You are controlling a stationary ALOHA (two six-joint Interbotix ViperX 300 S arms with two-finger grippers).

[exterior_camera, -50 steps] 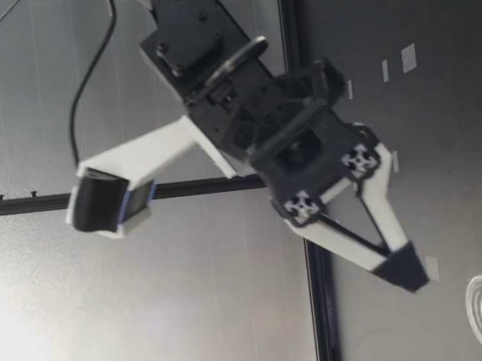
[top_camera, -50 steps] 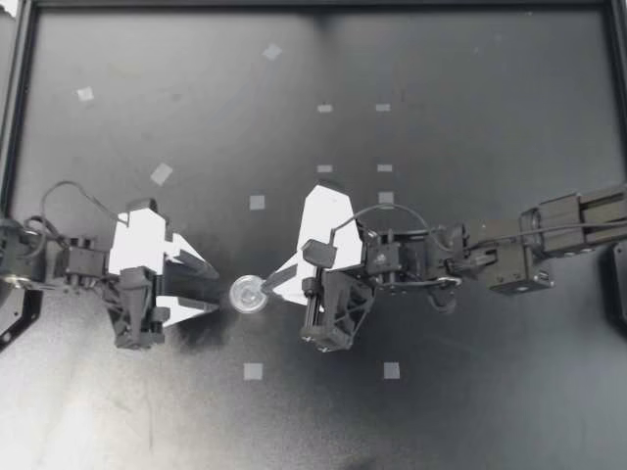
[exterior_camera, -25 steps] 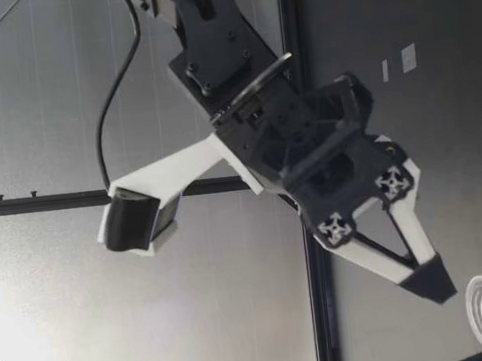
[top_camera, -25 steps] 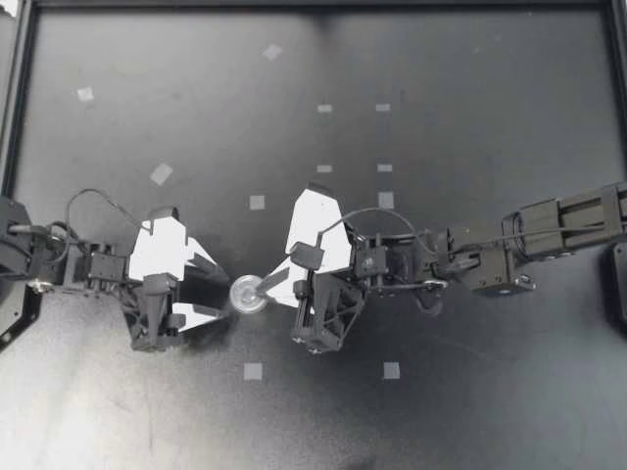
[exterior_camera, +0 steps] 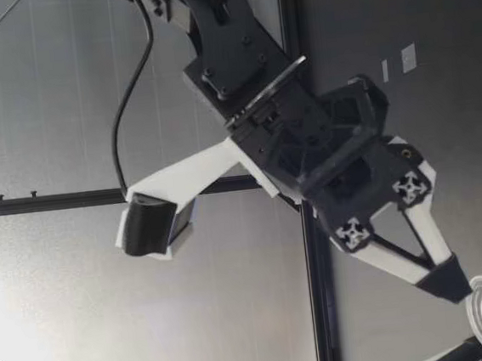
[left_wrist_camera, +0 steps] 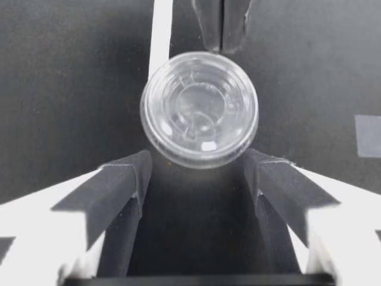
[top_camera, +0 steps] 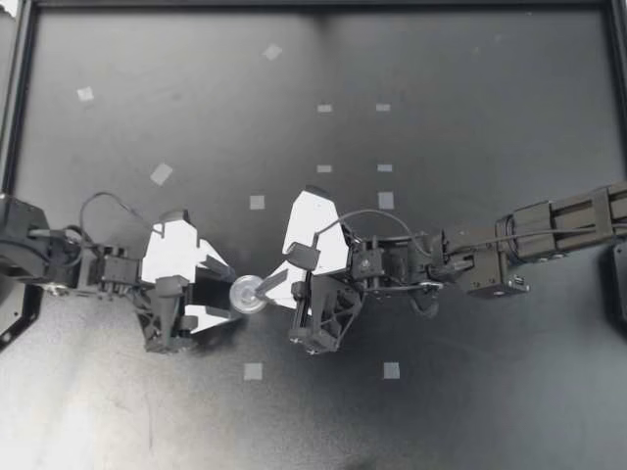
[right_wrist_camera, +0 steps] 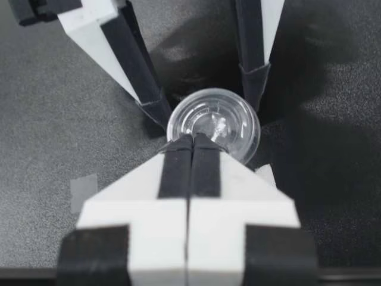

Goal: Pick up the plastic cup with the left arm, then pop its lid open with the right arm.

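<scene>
Our right gripper (top_camera: 265, 285) covers the near rim of the clear lid (top_camera: 247, 294) in its wrist view. In the low view only a fingertip of our left gripper (top_camera: 227, 292) shows beside the lid, the rest cut off. Whether either touches the lid we cannot tell.

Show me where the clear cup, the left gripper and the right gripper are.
clear cup (top_camera: 247, 293): top view, middle of its round face.
left gripper (top_camera: 225, 292): top view, midway between its open fingertips.
right gripper (top_camera: 266, 284): top view, where its shut fingertips meet.
</scene>
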